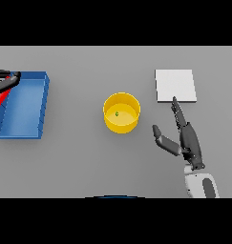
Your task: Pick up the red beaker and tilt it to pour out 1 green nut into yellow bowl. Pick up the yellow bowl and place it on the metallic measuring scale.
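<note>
The yellow bowl (121,113) stands upright in the middle of the grey desk (89,162), and one small green nut (117,114) lies on its bottom. So the pouring seems done, and the step in hand is probably to lift the bowl.

The bowl is round, with straight smooth walls and a thin rim. It looks like stiff plastic, light, and likely a little slippery. I would take it from the right side, with the thumb on one side of the wall and the fingers on the other, a bit under the rim. It must stay level, otherwise the nut can roll out.

The right hand (186,138) is to the right of the bowl, apart from it, with straight fingers and the thumb spread wide; it holds nothing. Its fingertips reach the near edge of the metallic measuring scale (175,85), a flat pale square plate.

At the far left, the left hand (4,80) is closed around the red beaker (0,99), over a blue tray (27,107) with low walls.
</note>
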You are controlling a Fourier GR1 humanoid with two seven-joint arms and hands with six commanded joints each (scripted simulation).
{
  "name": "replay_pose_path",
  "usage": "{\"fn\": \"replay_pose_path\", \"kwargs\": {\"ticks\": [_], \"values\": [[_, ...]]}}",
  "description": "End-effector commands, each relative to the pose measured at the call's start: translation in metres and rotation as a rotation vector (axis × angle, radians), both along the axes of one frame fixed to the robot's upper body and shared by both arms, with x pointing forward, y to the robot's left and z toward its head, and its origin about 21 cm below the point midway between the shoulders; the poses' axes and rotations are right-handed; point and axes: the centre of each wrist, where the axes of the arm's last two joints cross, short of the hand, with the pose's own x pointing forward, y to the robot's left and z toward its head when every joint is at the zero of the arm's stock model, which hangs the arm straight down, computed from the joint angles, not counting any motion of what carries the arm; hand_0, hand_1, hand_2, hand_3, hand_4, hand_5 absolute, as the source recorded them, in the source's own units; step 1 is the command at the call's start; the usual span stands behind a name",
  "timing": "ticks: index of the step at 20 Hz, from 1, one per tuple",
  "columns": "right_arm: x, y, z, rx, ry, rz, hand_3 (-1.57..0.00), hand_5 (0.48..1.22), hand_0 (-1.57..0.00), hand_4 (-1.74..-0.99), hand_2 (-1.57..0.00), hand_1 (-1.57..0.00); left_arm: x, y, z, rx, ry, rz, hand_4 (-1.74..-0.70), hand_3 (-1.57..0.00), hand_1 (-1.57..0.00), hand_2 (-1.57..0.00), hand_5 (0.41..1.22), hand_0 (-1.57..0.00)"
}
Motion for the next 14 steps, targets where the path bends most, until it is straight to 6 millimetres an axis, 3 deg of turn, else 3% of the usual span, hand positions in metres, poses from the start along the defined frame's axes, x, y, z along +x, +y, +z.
{"fn": "replay_pose_path", "kwargs": {"ticks": [1, 7, 11, 14], "values": [[-0.002, -0.004, 0.000, -0.014, -0.003, -0.004, 0.00, 0.670, 0.00, -1.155, 0.00, 0.00, 0.002, 0.001, 0.000, 0.024, 0.021, 0.001, -0.84, -0.28, -0.28, -0.27, 0.632, -0.31], [0.002, 0.002, 0.002, -0.046, 0.022, -0.019, 0.00, 0.644, 0.00, -1.144, 0.00, 0.00, 0.003, 0.001, -0.004, 0.081, -0.025, -0.013, -0.78, -0.07, -0.07, -0.07, 0.631, -0.08], [0.013, 0.001, 0.018, -0.197, -0.014, 0.079, 0.00, 0.662, 0.00, -1.080, 0.00, 0.00, 0.002, -0.007, -0.001, 0.013, -0.107, -0.033, -0.79, -0.03, -0.03, -0.03, 0.652, -0.03], [0.027, 0.004, 0.030, -0.449, -0.017, 0.178, 0.00, 0.649, 0.00, -1.122, 0.00, 0.00, -0.001, -0.009, -0.002, -0.017, -0.119, -0.043, -0.80, -0.01, -0.01, -0.01, 0.666, -0.02]]}}
